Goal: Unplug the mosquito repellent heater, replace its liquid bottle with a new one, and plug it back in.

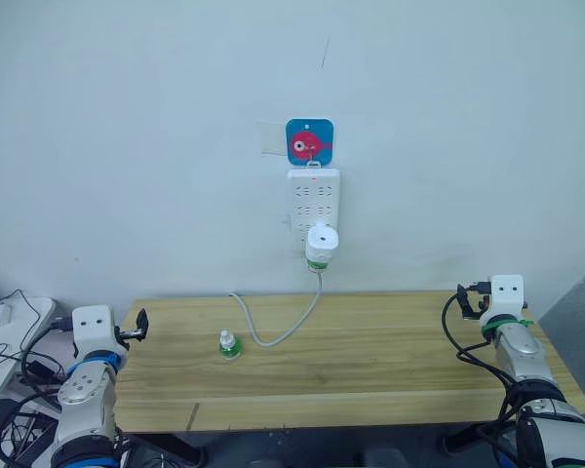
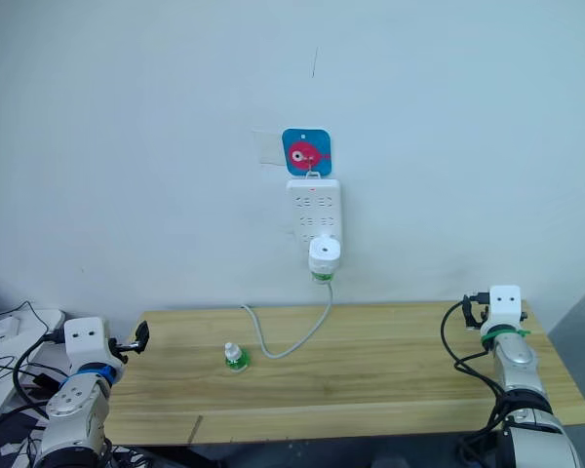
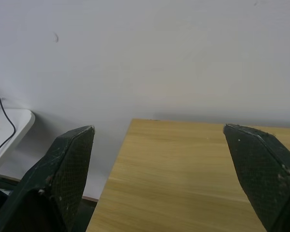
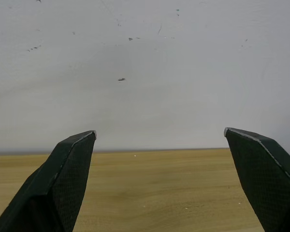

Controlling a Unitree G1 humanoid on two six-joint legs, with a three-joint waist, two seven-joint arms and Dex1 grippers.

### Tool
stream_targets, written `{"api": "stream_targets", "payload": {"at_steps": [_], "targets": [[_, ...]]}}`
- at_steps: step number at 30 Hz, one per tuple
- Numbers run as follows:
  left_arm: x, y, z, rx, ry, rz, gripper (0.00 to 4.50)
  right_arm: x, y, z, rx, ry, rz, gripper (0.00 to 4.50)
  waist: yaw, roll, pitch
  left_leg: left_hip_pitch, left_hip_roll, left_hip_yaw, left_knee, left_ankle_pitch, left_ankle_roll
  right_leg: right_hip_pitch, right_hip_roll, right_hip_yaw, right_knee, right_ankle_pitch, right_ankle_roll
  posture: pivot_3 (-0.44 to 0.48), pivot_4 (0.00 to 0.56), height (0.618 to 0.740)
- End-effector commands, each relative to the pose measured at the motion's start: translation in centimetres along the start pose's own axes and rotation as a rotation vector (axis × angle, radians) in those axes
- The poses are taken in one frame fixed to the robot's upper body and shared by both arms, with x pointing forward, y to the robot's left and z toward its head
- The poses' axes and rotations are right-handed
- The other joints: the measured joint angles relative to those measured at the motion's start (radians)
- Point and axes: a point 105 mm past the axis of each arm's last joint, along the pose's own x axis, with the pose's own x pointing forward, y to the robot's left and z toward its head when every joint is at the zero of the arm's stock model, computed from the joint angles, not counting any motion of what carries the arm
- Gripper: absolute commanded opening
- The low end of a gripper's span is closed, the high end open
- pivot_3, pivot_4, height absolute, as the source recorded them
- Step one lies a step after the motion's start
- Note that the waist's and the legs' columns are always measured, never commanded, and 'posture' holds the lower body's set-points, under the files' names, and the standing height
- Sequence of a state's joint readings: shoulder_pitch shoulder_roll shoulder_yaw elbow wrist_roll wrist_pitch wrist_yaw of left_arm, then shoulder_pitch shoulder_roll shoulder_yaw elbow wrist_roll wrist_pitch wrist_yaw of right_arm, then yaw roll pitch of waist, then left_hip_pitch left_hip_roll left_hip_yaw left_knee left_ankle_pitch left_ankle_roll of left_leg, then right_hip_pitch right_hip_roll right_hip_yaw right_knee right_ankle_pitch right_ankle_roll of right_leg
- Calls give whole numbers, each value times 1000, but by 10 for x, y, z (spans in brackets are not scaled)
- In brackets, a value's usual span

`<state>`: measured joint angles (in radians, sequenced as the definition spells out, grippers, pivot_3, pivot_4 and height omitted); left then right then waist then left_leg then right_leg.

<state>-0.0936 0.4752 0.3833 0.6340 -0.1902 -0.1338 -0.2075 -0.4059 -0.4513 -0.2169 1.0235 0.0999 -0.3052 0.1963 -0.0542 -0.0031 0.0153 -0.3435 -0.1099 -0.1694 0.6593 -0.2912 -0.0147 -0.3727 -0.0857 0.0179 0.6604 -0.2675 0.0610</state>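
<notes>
The white mosquito repellent heater (image 1: 322, 240) is plugged into the lowest part of a white power strip (image 1: 314, 198) on the wall. Its liquid bottle (image 1: 317, 263) shows as a green band under the heater, neck hidden inside. The new one (image 1: 229, 345), a small green bottle with a whitish cap, stands upright on the wooden table (image 1: 390, 361), left of centre. My left gripper (image 3: 159, 128) is open over the table's far left corner, well left of the capped bottle. My right gripper (image 4: 159, 130) is open at the table's right end, facing the wall.
The strip hangs from a blue hook plate with a pink mark (image 1: 309, 141). Its grey cable (image 1: 273, 336) drops from the strip and loops across the tabletop just right of the capped bottle. A white side surface with cables (image 1: 10, 317) stands left of the table.
</notes>
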Motion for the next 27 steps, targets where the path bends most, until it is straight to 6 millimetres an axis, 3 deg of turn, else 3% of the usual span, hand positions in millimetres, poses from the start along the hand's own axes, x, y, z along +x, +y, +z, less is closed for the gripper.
{"api": "stream_targets", "payload": {"at_steps": [1, 20, 24, 27], "targets": [[1, 12, 15, -17, -43, 39, 4500, 4, -8, 22, -3, -72, -20, 4460, 0, 0, 1, 0, 0, 0, 0, 0, 0, 0, 0, 0, 0, 0, 0, -25, 23, 740], [3, 12, 23, -11, -56, -12, 4500, 1, -4, 20, 9, -82, 3, 4460, 1, 2, 12, 0, 0, 0, 0, 0, 0, 0, 0, 0, 0, 0, 0, -35, 31, 740], [2, 5, 39, -37, -107, -94, 4500, 0, 10, 26, 15, -103, 92, 4460, 1, 1, 18, 0, 0, 0, 0, 0, 0, 0, 0, 0, 0, 0, 0, -45, 47, 740], [-5, -13, 66, -44, -179, -259, 4500, -4, 18, 39, 58, -147, 147, 4460, 0, 1, 30, -1, 1, 0, 0, 0, 0, -1, 0, 0, 0, 0, 0, -50, 56, 740]]}}
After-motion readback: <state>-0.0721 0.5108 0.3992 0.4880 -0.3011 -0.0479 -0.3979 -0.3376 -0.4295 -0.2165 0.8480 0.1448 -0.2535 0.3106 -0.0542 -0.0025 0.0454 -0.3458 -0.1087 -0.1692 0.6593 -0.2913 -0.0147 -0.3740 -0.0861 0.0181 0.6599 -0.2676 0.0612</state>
